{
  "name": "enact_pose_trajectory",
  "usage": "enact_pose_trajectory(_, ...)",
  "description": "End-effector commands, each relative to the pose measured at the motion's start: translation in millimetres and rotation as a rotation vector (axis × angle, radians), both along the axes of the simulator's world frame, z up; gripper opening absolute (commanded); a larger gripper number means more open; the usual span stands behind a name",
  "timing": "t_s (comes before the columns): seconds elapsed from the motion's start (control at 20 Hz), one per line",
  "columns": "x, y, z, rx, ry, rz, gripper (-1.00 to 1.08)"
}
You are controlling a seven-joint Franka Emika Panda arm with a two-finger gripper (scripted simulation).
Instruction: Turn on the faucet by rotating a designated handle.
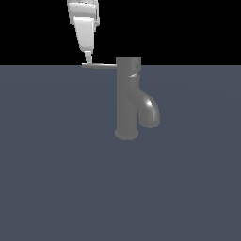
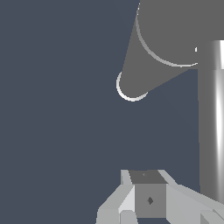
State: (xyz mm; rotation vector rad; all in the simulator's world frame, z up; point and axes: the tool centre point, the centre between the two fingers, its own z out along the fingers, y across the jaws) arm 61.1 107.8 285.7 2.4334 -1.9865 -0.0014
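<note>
The dark grey faucet (image 1: 127, 101) stands upright in the middle of the exterior view, its thick spout (image 1: 149, 111) curving down toward that view's right. The thin flat handle (image 1: 100, 66) sticks out from the top cap toward the exterior view's left. My gripper (image 1: 88, 59) comes down from above with its tip at the handle's outer end. In the wrist view the faucet (image 2: 168, 41) is seen from above, and the handle (image 2: 212, 118) runs as a bright bar beside my gripper (image 2: 148, 183). The fingers (image 2: 149, 199) are pressed together with nothing between them.
A flat blue-grey floor (image 1: 56, 179) surrounds the faucet on all sides. Nothing else stands on it.
</note>
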Motion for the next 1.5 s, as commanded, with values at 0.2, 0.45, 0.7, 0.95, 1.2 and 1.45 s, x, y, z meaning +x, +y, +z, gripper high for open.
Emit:
enact_pose_trajectory(0.2, -5, -1, 0, 0.000, 0.000, -0.002, -1.00)
enact_pose_trajectory(0.45, -19, -5, 0, 0.000, 0.000, -0.002, -1.00)
enact_pose_trajectory(0.7, -33, -9, 0, 0.000, 0.000, -0.002, -1.00)
enact_pose_trajectory(0.95, -47, -13, 0, 0.000, -0.001, -0.002, -1.00)
enact_pose_trajectory(1.2, -62, -17, 0, 0.000, -0.001, -0.002, -1.00)
enact_pose_trajectory(1.45, -77, -21, 0, 0.000, -0.001, -0.002, -1.00)
